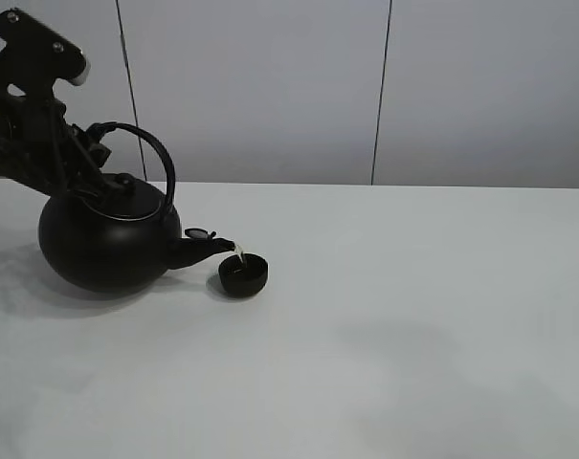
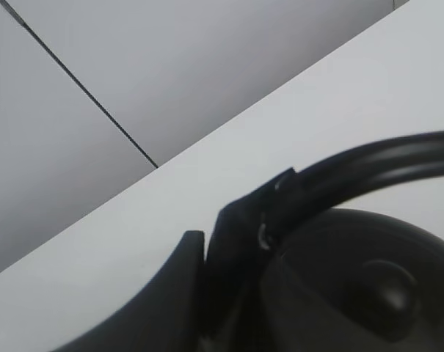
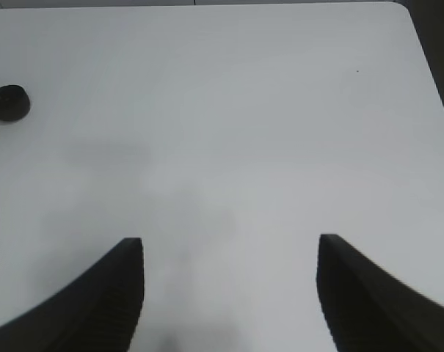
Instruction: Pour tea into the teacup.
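A big round black kettle (image 1: 102, 239) with an arched handle (image 1: 155, 153) is tilted, its spout (image 1: 208, 249) over the small black teacup (image 1: 243, 275) on the white table. A thin pale stream runs from the spout into the cup. My left gripper (image 1: 96, 143) is shut on the kettle's handle at its left end; the left wrist view shows the fingers (image 2: 229, 242) clamped on the handle (image 2: 368, 165) above the lid (image 2: 383, 286). My right gripper (image 3: 229, 249) is open and empty over bare table; the teacup (image 3: 9, 103) shows far off there.
The white table (image 1: 413, 316) runs to a grey panelled wall (image 1: 270, 86) behind. In the right wrist view the table's rounded corner and edge (image 3: 420, 44) show.
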`<move>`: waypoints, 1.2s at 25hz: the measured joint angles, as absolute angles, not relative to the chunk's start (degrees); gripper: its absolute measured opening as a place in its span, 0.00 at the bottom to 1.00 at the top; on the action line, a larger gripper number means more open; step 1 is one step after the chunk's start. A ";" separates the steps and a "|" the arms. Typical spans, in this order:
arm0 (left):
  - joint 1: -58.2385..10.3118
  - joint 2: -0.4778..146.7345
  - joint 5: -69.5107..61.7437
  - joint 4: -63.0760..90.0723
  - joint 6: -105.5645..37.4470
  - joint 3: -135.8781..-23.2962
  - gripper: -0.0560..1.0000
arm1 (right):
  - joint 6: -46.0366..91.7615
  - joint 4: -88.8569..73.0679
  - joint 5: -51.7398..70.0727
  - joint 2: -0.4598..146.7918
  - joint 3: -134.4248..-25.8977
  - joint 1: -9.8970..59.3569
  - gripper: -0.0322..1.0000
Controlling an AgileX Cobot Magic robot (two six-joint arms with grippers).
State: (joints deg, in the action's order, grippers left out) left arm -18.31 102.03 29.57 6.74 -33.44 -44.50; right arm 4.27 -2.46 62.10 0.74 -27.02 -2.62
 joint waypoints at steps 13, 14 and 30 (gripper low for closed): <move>-18.31 102.03 29.69 6.74 -34.40 -44.50 0.16 | 4.27 -2.46 62.10 0.74 -27.02 -2.62 0.48; -18.31 102.03 29.69 6.81 -34.40 -44.50 0.16 | 4.27 -2.46 62.10 0.74 -27.02 -2.62 0.48; -18.26 102.03 34.94 7.73 -14.70 -41.85 0.16 | 4.27 -2.46 62.03 0.74 -27.02 -2.62 0.48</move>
State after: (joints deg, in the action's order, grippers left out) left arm -18.26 102.03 34.94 7.73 -14.70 -41.85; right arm 4.27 -2.46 62.03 0.74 -27.02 -2.62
